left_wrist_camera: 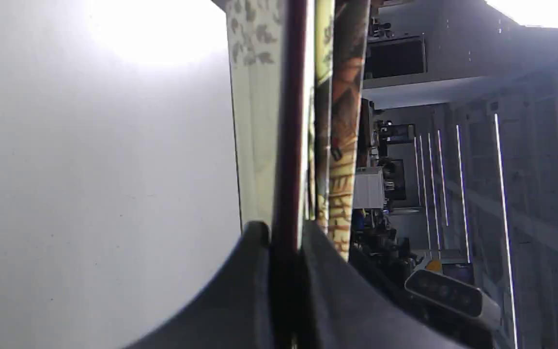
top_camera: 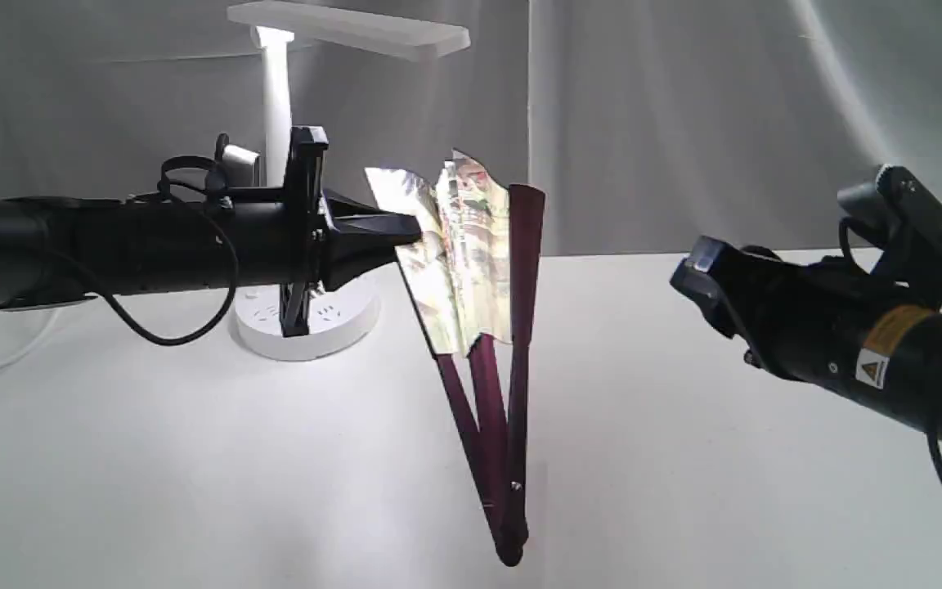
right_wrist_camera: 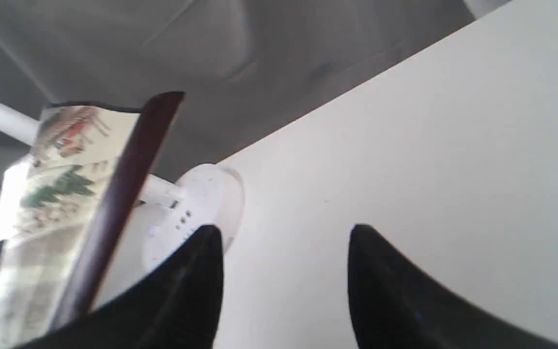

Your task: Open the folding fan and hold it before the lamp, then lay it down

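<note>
Above table (top_camera: 684, 491), upright, pivot down: folding fan (top_camera: 471, 254). Behind-left of it, on table: lamp (top_camera: 276, 106). At fan's left edge, left gripper (top_camera: 410, 229); well apart rightward, right gripper (top_camera: 688, 274).

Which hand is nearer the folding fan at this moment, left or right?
Left. The left hand is clamped on a maroon rib of the folding fan, touching it. The right hand hangs open and empty on the fan's other side, apart from it.
</note>
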Robot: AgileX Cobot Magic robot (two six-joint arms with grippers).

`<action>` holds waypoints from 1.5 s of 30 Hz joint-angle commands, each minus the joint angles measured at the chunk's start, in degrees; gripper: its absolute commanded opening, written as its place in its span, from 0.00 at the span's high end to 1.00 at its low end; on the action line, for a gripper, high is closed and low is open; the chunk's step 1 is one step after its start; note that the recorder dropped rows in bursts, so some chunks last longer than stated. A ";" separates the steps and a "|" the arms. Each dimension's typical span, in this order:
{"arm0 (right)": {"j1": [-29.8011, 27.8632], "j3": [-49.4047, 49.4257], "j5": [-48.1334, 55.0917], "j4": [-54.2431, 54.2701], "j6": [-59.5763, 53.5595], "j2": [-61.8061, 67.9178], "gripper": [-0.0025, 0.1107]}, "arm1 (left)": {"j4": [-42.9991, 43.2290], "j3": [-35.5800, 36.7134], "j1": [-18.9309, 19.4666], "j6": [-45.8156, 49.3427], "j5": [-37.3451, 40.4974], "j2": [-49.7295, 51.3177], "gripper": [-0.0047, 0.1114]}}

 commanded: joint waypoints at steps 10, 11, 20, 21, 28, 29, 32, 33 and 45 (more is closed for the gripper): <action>0.02 -3.64 -18.02 -9.72 30.99 9.14 0.54 | -1.08 -0.06 0.10 0.00 2.29 -1.00 0.96; 0.02 -3.64 -20.93 -9.72 31.67 10.53 0.54 | -1.08 -0.06 0.10 0.00 2.43 -1.00 0.96; 0.02 -3.64 -35.58 -8.77 36.08 20.21 0.54 | -1.08 -0.06 0.10 0.09 3.61 -1.00 0.96; 0.02 -3.64 -38.31 -8.09 36.08 21.05 0.54 | -1.08 -0.06 0.10 0.09 3.61 -1.00 0.96; 0.02 -3.87 -38.37 -4.40 37.31 23.90 0.55 | -1.08 -0.06 0.10 0.22 3.49 -0.89 0.96; 0.02 -4.61 -38.37 -4.85 37.48 24.21 0.55 | -1.08 -0.06 0.10 0.22 3.49 -0.89 0.96; 0.10 -8.08 -38.37 -8.50 39.56 24.59 0.55 | -1.08 -0.06 0.10 0.22 2.92 -0.64 0.96; 0.10 -9.45 -38.37 -9.60 39.56 24.59 0.55 | -1.08 -0.06 0.10 0.22 2.87 -0.47 0.96; 0.28 -13.66 -38.37 -11.67 41.85 24.82 0.55 | -1.08 -0.06 0.10 -0.14 3.24 3.19 0.96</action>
